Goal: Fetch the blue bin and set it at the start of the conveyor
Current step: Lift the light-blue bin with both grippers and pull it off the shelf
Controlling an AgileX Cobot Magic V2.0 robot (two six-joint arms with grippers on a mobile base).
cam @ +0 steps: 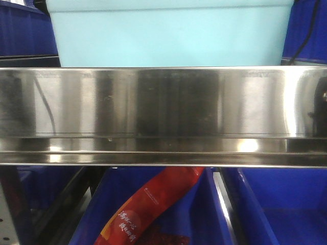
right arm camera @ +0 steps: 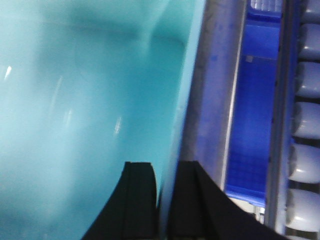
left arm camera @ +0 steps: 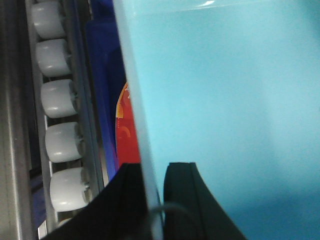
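Observation:
The blue bin (cam: 171,33), a light aqua tub, fills the top of the front view just above the shiny steel shelf rail (cam: 163,107). In the left wrist view my left gripper (left arm camera: 154,172) is shut on the bin's left wall (left arm camera: 135,100), one finger outside and one inside the bin (left arm camera: 225,110). The right wrist view shows my right gripper (right arm camera: 164,172) clamped the same way on the right wall of the bin (right arm camera: 90,100). The conveyor start is out of view.
Dark blue ribbed storage bins (cam: 286,204) sit below the rail, one holding a red packet (cam: 148,206). White rollers (left arm camera: 60,140) run along the left of the bin, and more rollers (right arm camera: 306,120) along its right, with a dark blue bin (right arm camera: 250,110) beside them.

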